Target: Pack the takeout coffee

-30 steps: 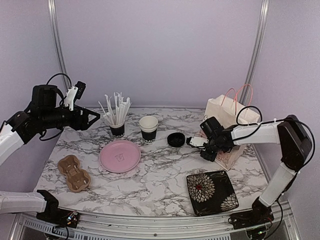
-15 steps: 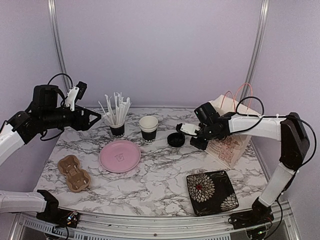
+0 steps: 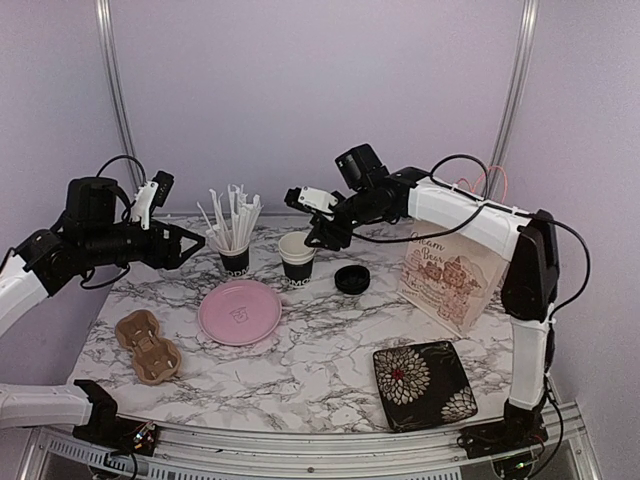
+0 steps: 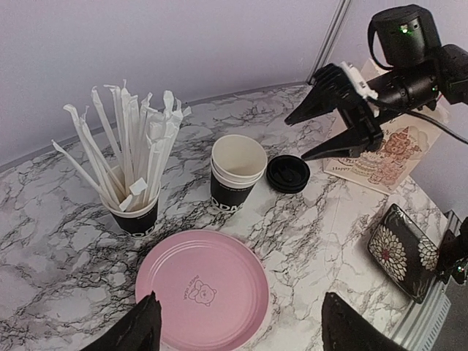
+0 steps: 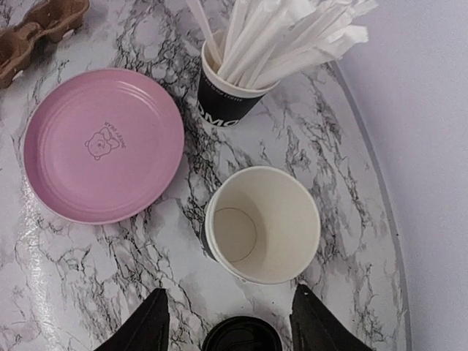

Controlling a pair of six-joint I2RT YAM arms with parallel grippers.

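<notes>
- Top view: bright, even, diffuse light. The white marble-patterned tabletop carries only faint, soft shadows, as beside the round pink plate. No harsh glare.
- Left wrist view: the black fingers of the left gripper appear as dark, soft-edged silhouettes at the lower border.
- Right wrist view: sharp at centre. The tabletop's far edge bows, a wide-angle distortion.

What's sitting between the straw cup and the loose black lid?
The open takeout cups, apparently nested, stand between straw cup and black lid. Shows in top external and left wrist views.
</notes>
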